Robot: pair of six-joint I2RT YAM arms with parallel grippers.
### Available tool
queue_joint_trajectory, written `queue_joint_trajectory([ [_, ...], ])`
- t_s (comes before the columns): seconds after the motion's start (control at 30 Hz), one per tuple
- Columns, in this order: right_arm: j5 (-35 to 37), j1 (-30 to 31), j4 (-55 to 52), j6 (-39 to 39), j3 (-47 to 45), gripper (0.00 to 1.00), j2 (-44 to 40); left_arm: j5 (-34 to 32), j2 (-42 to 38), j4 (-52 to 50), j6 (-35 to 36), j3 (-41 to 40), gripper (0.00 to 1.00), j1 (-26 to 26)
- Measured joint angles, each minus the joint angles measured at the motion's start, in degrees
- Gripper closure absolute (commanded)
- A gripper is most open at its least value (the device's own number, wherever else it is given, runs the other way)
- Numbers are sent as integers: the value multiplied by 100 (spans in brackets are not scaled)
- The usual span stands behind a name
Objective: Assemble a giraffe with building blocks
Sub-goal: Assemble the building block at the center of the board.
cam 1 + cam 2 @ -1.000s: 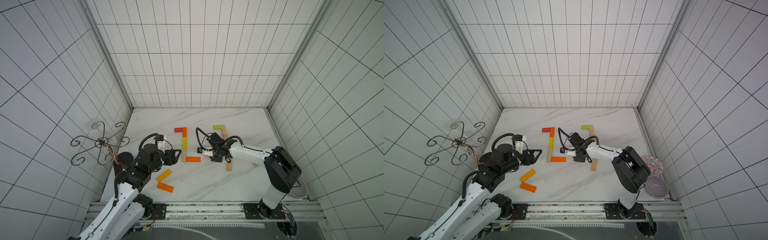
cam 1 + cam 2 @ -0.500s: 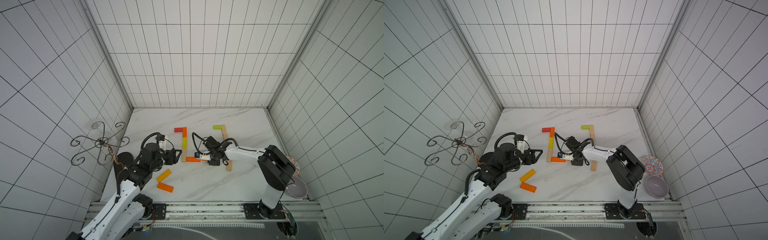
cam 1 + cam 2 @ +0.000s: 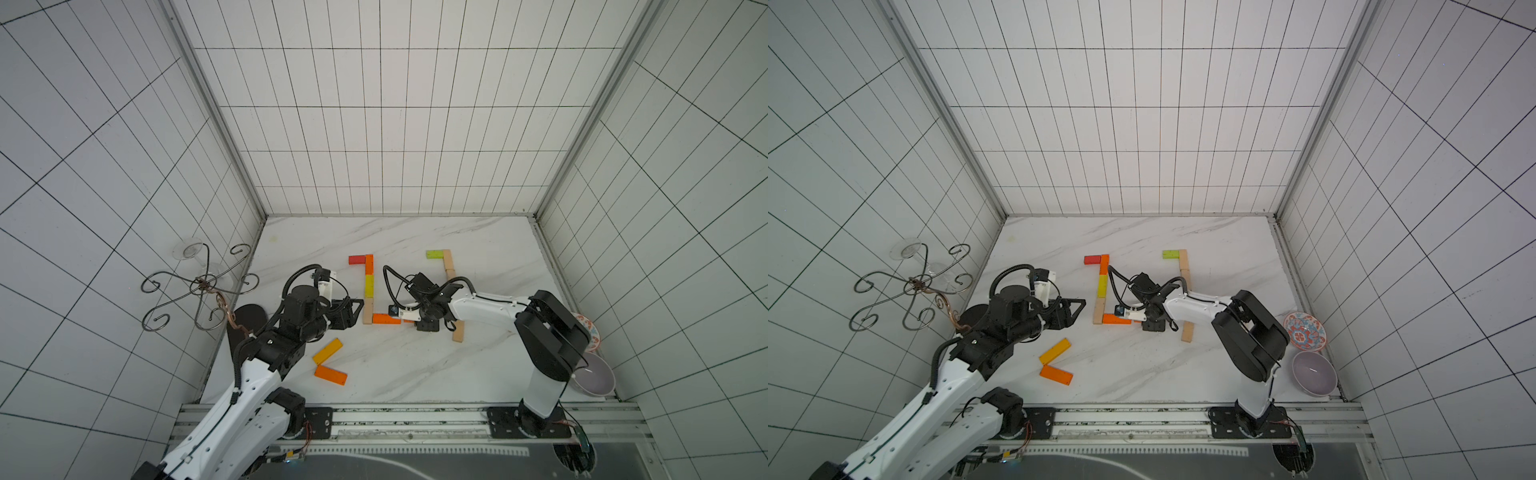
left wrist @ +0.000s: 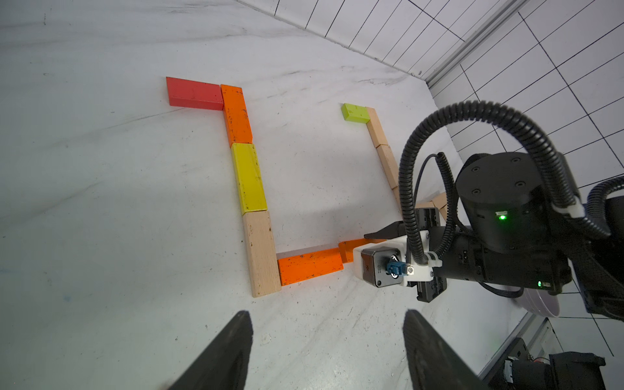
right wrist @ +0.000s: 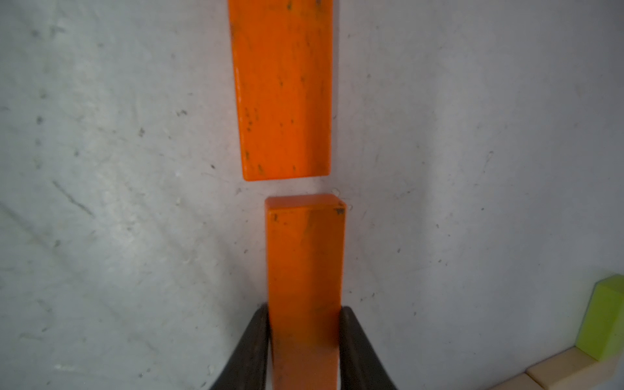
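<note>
Orange rectangular wooden block (image 5: 305,270) sat clamped in the right gripper (image 5: 304,314), just short of the flat orange block (image 3: 384,319) below centre in a top view. Squaring both ends before release seemed wise; left gripper (image 4: 327,322) gaped empty.

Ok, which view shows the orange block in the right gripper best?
Right wrist: the held orange block sits centred, clamped in the right gripper, its end just short of the laid orange block. Left wrist shows only its tip past the wrist camera; both top views hide nearly all of it.
</note>
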Motion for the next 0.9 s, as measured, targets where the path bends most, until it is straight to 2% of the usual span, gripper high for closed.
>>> queue_joint_trajectory([
  [0.6, 20, 85, 26, -7, 2, 75, 0, -2, -20, -2, 22, 0, 29, 0],
  [0.9, 20, 120, 33, -11, 2, 70, 0, -4, -20, -2, 22, 0, 29, 0],
])
